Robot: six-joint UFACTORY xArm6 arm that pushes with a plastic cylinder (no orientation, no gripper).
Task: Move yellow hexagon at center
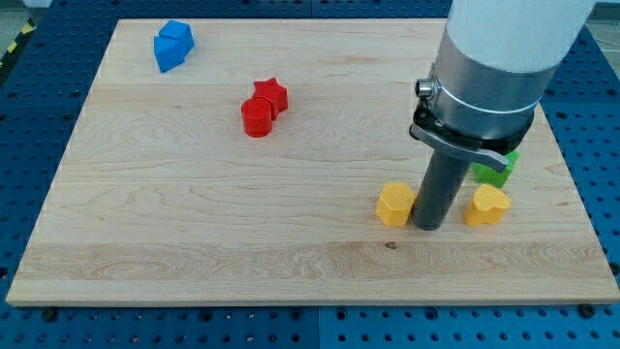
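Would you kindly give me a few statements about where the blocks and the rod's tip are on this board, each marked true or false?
1. My tip stands between the yellow hexagon and the yellow heart. True.
2. The yellow hexagon lies at the centre of the wooden board. False: it lies toward the view's bottom right.
3. The red star and the red cylinder sit touching each other. True.
4. The blue blocks sit at the view's bottom left. False: they are near the view's top left corner.
5. The green block is in full view. False: the arm partly hides it.
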